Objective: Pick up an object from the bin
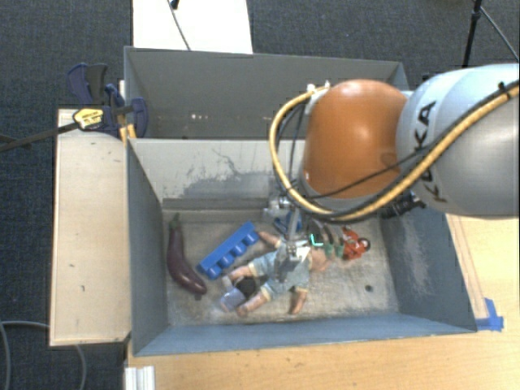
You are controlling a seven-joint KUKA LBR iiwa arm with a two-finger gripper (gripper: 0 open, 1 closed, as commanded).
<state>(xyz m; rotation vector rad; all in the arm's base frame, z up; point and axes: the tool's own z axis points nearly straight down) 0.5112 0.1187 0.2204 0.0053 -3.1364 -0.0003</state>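
Several small things lie on the floor of my bin (146,242), most of them heaped near its middle. My claw (286,260) is down in that heap, right over a doll (256,287) in pale blue that lies sprawled, its legs toward the near wall. Whether my claw is open or closed I cannot tell. Just left of the doll lies a blue toothed block (229,249), slanted. Farther left, apart from the heap, a dark purple eggplant (183,262) lies near the left wall. Right of my claw sits a small orange-red toy (353,246).
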